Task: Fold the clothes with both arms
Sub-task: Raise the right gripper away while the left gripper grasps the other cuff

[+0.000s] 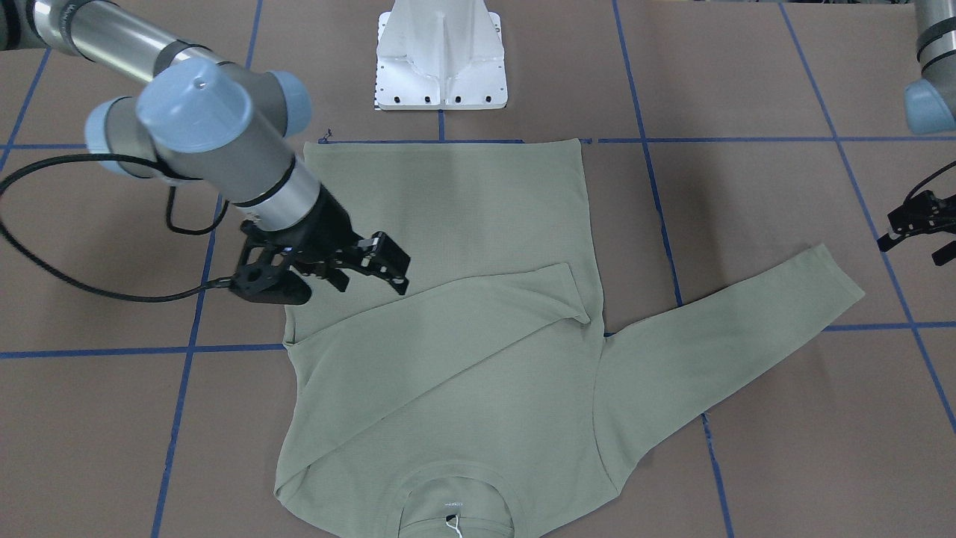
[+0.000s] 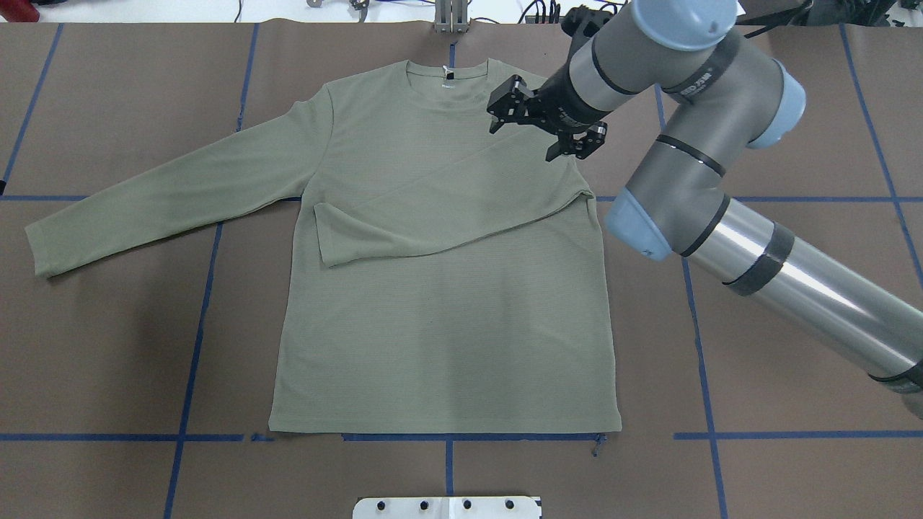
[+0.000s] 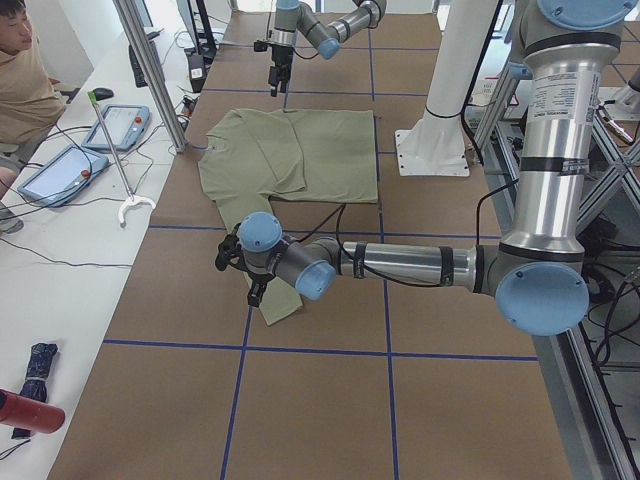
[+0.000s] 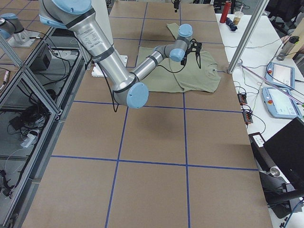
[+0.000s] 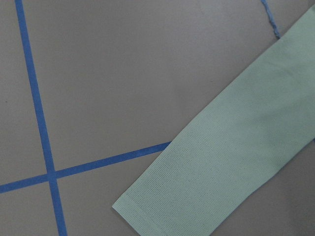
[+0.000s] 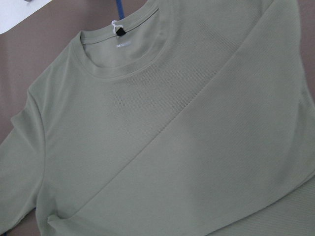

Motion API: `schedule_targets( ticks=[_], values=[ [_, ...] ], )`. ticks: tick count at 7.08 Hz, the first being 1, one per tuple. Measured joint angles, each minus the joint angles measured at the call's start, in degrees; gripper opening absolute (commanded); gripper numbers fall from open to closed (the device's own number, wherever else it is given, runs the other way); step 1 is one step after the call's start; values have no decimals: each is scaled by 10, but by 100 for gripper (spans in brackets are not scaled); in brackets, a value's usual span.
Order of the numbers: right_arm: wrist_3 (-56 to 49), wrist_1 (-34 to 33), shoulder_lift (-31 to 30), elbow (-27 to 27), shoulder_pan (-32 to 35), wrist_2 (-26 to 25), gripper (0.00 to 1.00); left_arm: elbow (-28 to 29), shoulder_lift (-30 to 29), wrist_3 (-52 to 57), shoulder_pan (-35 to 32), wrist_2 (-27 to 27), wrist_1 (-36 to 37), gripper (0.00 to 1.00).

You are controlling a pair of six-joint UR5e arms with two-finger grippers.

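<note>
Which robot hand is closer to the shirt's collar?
Right. The right gripper hovers over the shirt at its shoulder, just beside the collar. The left gripper is far away, out by the cuff of the outstretched sleeve.

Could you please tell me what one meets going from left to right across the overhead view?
The shirt's outstretched sleeve → folded sleeve's cuff → neck tag → right pincer → right arm.

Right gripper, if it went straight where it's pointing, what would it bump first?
Most likely the shirt: the right gripper points down at its shoulder, near the sleeve folded across the chest. Nothing shows between them, though height is unclear.
</note>
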Motion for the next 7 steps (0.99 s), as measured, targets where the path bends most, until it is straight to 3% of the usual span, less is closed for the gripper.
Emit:
schedule_targets(
  ticks=[3, 7],
  values=[
    [-67, 2, -74, 35, 65, 68, 99, 90, -42, -11, 47, 7, -2, 88],
    [-92, 3, -107, 62, 76, 70, 99, 167, -62, -11, 73, 20, -34, 76]
  ],
)
